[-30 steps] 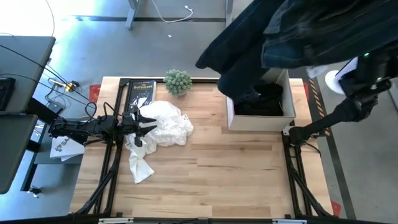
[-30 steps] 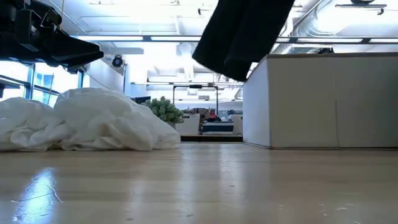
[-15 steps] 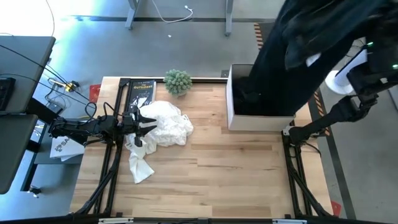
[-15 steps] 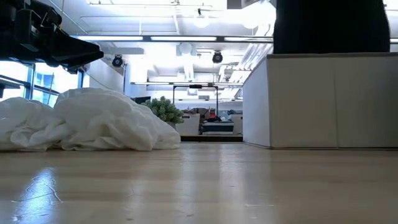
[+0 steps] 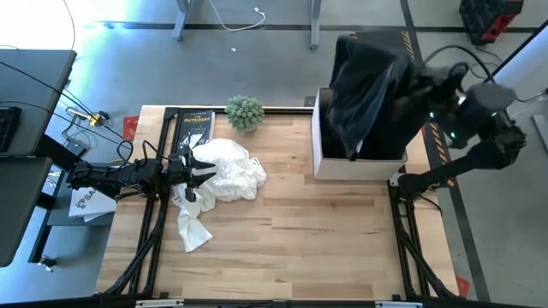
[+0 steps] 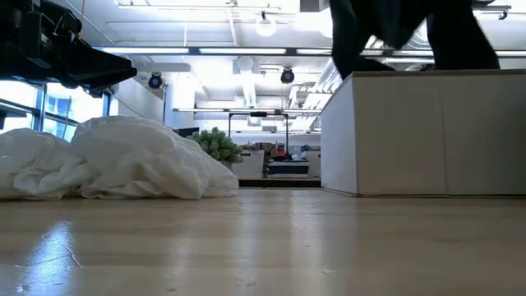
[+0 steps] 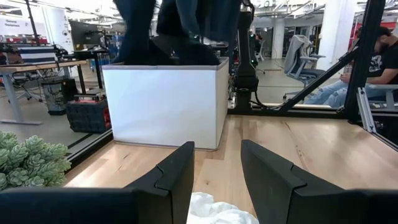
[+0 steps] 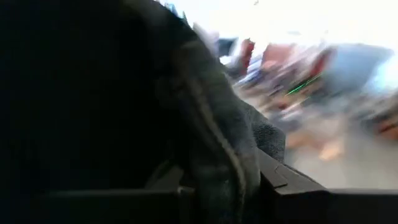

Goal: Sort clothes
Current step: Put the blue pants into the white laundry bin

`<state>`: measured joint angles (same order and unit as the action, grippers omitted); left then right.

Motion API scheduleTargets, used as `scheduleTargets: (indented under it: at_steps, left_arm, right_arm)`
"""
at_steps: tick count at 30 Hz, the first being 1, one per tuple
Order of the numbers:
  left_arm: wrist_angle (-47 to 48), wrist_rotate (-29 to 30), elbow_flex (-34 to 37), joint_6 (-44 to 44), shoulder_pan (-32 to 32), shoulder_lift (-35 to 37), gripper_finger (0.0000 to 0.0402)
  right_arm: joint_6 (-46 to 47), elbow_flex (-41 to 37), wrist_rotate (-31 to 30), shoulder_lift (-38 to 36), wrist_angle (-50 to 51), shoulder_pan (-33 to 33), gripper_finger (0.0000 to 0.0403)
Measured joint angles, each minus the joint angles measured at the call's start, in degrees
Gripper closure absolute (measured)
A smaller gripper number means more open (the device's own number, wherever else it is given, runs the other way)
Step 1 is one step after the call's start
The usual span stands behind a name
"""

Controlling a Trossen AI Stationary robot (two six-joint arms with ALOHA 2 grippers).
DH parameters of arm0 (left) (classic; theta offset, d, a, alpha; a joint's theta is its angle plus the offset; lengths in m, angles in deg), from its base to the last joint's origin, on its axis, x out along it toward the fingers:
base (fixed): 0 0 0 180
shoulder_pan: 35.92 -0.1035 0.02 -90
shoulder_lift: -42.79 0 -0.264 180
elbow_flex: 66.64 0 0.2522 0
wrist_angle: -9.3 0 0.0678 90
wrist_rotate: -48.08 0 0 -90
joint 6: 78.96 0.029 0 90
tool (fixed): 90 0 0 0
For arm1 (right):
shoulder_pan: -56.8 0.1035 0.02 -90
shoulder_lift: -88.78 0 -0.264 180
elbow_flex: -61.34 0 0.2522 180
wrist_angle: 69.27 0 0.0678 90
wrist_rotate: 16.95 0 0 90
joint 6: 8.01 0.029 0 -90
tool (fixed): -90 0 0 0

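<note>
Nearby, black book (image 5: 193, 126) reads "OUTSIDER".

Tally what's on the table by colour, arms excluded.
White: 2 - pile of white clothes, cardboard box
Dark: 2 - dark garment hanging into the box from the right gripper, black book
Green: 1 - small plant
Total: 5. How many garments are in the white pile cannot be told.

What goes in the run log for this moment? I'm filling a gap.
right gripper: shut on dark garment, above box | left gripper: open, over white clothes | dark-to-box underway
</note>
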<state>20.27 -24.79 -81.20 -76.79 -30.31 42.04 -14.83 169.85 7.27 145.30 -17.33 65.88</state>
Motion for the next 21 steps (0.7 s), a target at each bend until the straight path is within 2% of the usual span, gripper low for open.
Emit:
scheduleTargets:
  at_steps: [2, 5, 9, 11, 14, 16, 21]
  left_arm:
    - [0.0, 0.0, 0.0, 0.0, 0.0, 0.0, 0.0271]
    - [0.0, 0.0, 0.0, 0.0, 0.0, 0.0, 0.0271]
    - [0.0, 0.0, 0.0, 0.0, 0.0, 0.0, 0.0271]
    - [0.0, 0.0, 0.0, 0.0, 0.0, 0.0, 0.0271]
    - [0.0, 0.0, 0.0, 0.0, 0.0, 0.0, 0.0271]
    - [0.0, 0.0, 0.0, 0.0, 0.0, 0.0, 0.0271]
    - [0.0, 0.0, 0.0, 0.0, 0.0, 0.0, 0.0271]
  right_arm:
    - [14.8, -2.0, 9.7, -2.2, 7.4, -2.7, 0.0347]
    - [27.3, -4.5, 24.2, -3.8, 7.6, -6.4, 0.0347]
    - [33.3, -5.8, 44.0, -2.0, -2.3, -8.0, 0.0347]
    - [31.3, -5.1, 48.7, 0.2, -7.8, -7.9, 0.0347]
    - [26.4, -2.7, 48.5, 3.1, -11.4, -7.4, 0.0347]
    - [23.6, -1.0, 44.6, 4.2, -10.1, -7.8, 0.0347]
    - [24.8, -0.2, 36.5, 4.5, 2.1, -10.2, 0.0347]
